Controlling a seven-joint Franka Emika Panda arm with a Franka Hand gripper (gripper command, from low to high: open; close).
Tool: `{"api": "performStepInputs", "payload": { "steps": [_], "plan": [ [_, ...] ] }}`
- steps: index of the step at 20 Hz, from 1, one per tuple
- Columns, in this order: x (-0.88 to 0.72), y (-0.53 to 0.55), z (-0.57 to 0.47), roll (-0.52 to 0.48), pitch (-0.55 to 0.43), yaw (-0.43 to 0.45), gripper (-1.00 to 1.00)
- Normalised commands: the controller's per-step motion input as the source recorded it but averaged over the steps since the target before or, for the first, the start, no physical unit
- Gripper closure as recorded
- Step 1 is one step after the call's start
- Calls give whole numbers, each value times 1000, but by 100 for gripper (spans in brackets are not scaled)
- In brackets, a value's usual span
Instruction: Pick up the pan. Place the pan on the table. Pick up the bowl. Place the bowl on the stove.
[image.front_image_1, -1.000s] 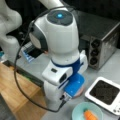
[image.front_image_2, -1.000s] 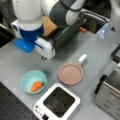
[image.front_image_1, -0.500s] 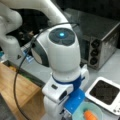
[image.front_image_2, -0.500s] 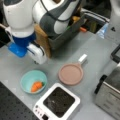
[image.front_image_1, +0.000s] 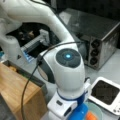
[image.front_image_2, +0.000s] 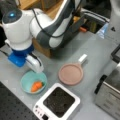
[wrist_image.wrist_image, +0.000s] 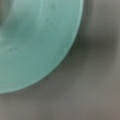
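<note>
Shallow round dusty-pink pan (image.front_image_2: 71, 74) sits flat on the matte grey table (image.front_image_2: 100, 60), white stub handle pointing toward a front view's upper right. Gripper (image.front_image_2: 37, 68) is low over the smooth teal bowl (image.front_image_2: 28, 80); can't tell if it's apart or together.

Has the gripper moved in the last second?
Yes. In a front view the gripper has shifted toward the view's bottom, away from the wooden block, and now sits at the rim of the bowl on the table.

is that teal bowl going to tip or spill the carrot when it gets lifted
The bowl looks rigid and probably light, so it should keep its shape. A hold on one side of the rim may tilt it. The carrot lies loose inside and could slide. The gripper is at its rim; the fingers are hidden.
</note>
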Motion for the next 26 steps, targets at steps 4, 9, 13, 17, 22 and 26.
{"api": "performStepInputs", "payload": {
  "steps": [4, 9, 13, 17, 22, 26],
  "plan": [
    [130, -100, -56, -22, 74, 46, -100],
    [153, -96, -172, -24, 49, 69, -100],
    [189, -83, -269, -22, -1, 112, -100],
    [141, -79, -134, 0, -5, 116, -100],
    [108, -63, -7, -11, 6, 119, -100],
    [99, -34, -29, -23, -9, 112, -100]
  ]
}}
